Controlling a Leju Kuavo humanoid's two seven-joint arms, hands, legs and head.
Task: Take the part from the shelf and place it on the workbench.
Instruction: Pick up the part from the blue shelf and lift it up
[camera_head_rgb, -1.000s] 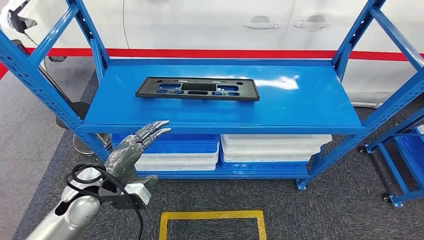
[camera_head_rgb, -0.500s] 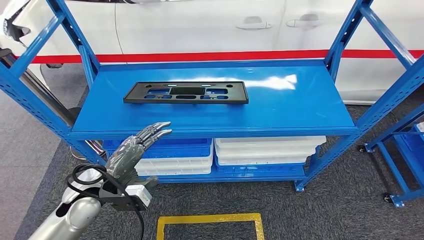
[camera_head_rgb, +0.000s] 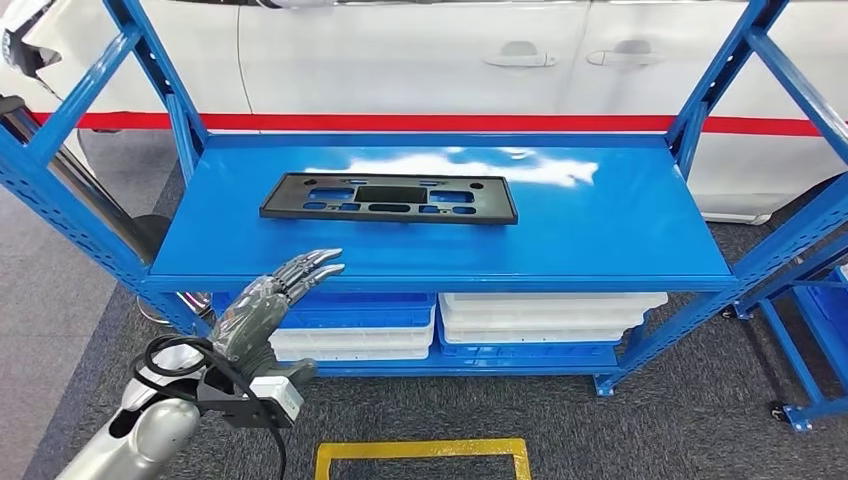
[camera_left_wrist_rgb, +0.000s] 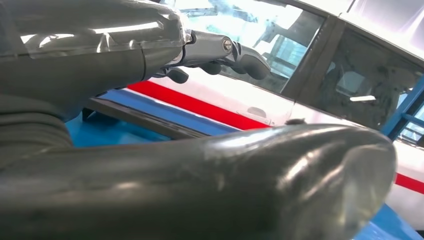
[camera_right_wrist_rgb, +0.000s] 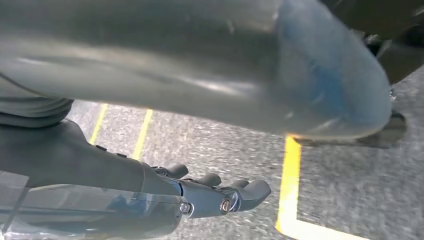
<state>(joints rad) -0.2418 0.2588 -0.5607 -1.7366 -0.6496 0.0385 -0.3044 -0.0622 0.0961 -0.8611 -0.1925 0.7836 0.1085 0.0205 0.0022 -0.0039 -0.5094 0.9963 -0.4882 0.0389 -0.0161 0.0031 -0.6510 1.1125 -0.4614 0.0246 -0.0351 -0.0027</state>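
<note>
The black license plate frame (camera_head_rgb: 389, 197) was seen lying flat on the blue shelf (camera_head_rgb: 600, 225), toward its left side. The left hand (camera_head_rgb: 268, 305) was held at the shelf's front edge, fingers extended, nothing held. The right hand (camera_right_wrist_rgb: 210, 197) was stretched over gray carpet (camera_right_wrist_rgb: 345, 185), empty.

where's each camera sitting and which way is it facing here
Head view: high on the robot, looking forward and down at the blue metal shelf bearing the flat black plastic part, a white car behind; the silver left arm and empty left hand rise from below.
Left wrist view: behind the left hand, facing the car's red stripe and windows.
Right wrist view: behind the hanging right hand, facing the grey carpet and yellow floor line.
Shared: head and left wrist views both show the car, shelf and left hand.
</note>
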